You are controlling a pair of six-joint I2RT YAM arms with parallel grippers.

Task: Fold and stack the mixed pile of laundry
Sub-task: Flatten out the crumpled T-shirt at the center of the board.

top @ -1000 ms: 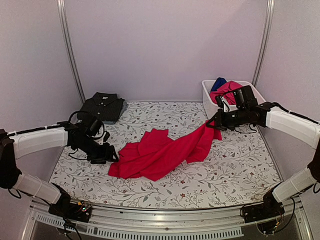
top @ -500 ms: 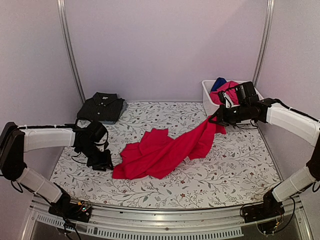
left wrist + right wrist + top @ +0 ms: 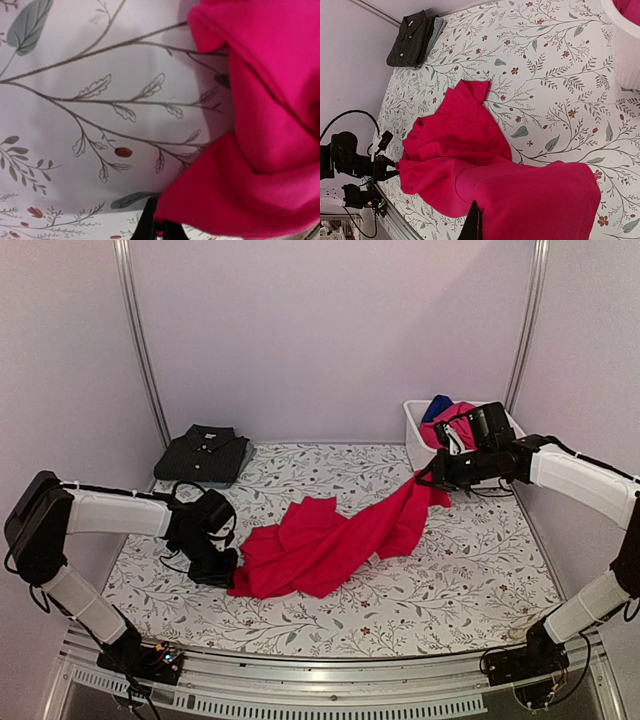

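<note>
A red tee [image 3: 330, 545] lies crumpled across the middle of the table, stretched toward the right. At its left edge my left gripper [image 3: 228, 568] is low on the table; the left wrist view has the gripper [image 3: 162, 229] pinched shut on a fold of the red tee [image 3: 260, 150]. My right gripper [image 3: 425, 478] is shut on the tee's right end, holding it well above the table. In the right wrist view this gripper [image 3: 474, 226] is half buried in the red tee [image 3: 470, 150]. A folded dark polo [image 3: 205, 454] lies at the back left.
A white tub [image 3: 412, 445] at the back right holds a magenta garment [image 3: 455, 420] and a blue one [image 3: 437, 405]. The floral cloth [image 3: 450, 580] covers the table. Metal posts stand at the back corners, and a rail runs along the near edge.
My left gripper slid right to the tee's left edge and closed on it. The right gripper kept its hold and drew the tee's right end slightly toward the tub.
</note>
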